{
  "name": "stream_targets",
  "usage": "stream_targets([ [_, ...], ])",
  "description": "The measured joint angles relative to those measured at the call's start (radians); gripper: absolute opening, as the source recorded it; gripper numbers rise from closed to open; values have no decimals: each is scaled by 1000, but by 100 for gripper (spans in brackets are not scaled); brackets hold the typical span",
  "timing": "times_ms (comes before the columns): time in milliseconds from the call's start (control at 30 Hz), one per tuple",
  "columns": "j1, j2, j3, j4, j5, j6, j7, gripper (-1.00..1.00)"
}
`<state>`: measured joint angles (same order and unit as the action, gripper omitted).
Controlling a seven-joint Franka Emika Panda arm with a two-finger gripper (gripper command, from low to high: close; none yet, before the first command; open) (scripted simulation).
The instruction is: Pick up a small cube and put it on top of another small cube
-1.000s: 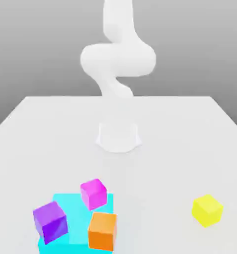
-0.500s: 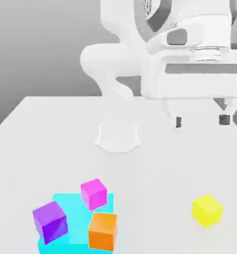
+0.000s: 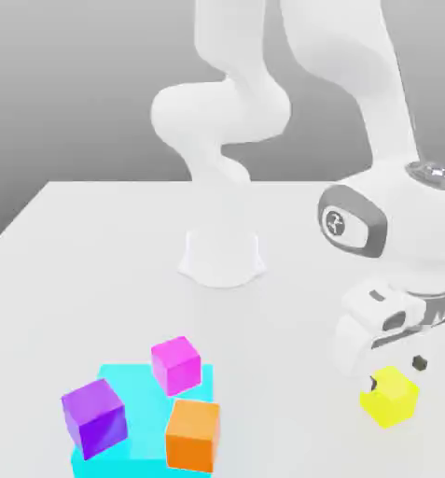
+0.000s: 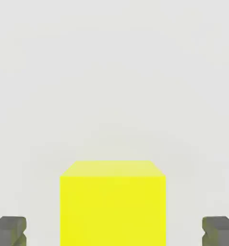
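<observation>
Two fingertips (image 4: 8,229) are straddling the yellow cube (image 4: 112,204), wide open and gripping nothing, while the gripper (image 3: 394,359) is hovering over it on the table (image 3: 104,243). An off-centre descent risks nudging it aside.

The white arm (image 3: 224,112) rises from its round base (image 3: 222,257) at the centre of the exterior view, bends into a thick elbow in the upper middle, then arches out of the top of the frame and comes down on the right. Its wrist (image 3: 394,224), with a grey ring joint, sits at right centre, pointing downward. Below it, at lower right, hangs the claw (image 3: 394,366). In the hand view the two dark fingertips (image 4: 9,230) sit at the lower corners, spread wide apart.
</observation>
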<state>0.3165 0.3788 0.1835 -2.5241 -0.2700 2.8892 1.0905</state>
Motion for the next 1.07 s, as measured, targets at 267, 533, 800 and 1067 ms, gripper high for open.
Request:
stream_targets([
  [267, -11, -21, 14, -5, 13, -16, -9, -100],
  [533, -163, -301, 1, -58, 166, -236, -137, -100],
  [800, -419, -592, -165, -105, 258, -474, -239, -100],
  [1067, -446, -479, -196, -153, 271, -312, -253, 100],
])
